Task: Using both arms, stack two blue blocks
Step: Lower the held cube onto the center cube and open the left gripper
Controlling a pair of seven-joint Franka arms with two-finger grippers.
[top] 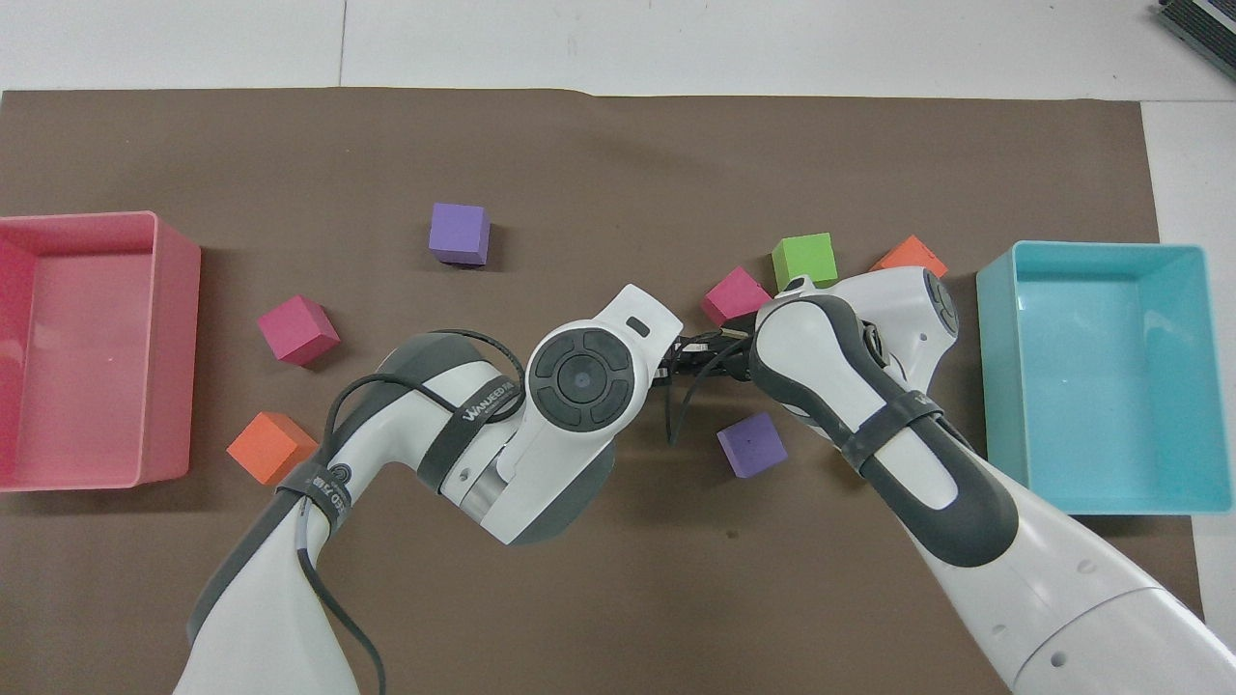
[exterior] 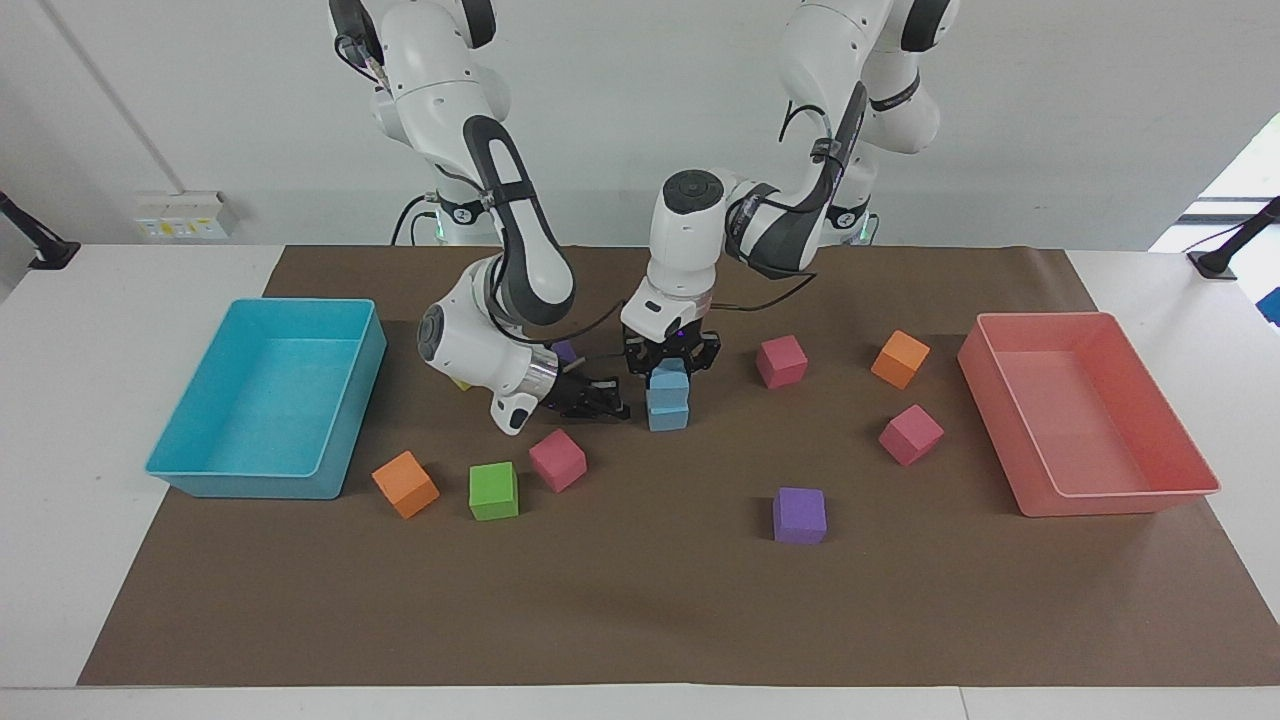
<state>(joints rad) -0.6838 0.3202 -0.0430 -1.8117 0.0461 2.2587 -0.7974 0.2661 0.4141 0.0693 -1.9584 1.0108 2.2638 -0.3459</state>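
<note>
Blue blocks stand stacked near the middle of the brown mat: the upper blue block sits on the lower blue block, which rests on the mat. The left gripper comes straight down onto the stack, its fingers pinching the upper block. The right gripper lies low just beside the lower block, toward the right arm's end of the desk, its fingers pressed together with nothing between them. In the overhead view both arms hide the stack.

A pink block, a green block and an orange block lie nearer the mat's front edge, toward the blue tray. At the other end of the mat, the pink tray stands.
</note>
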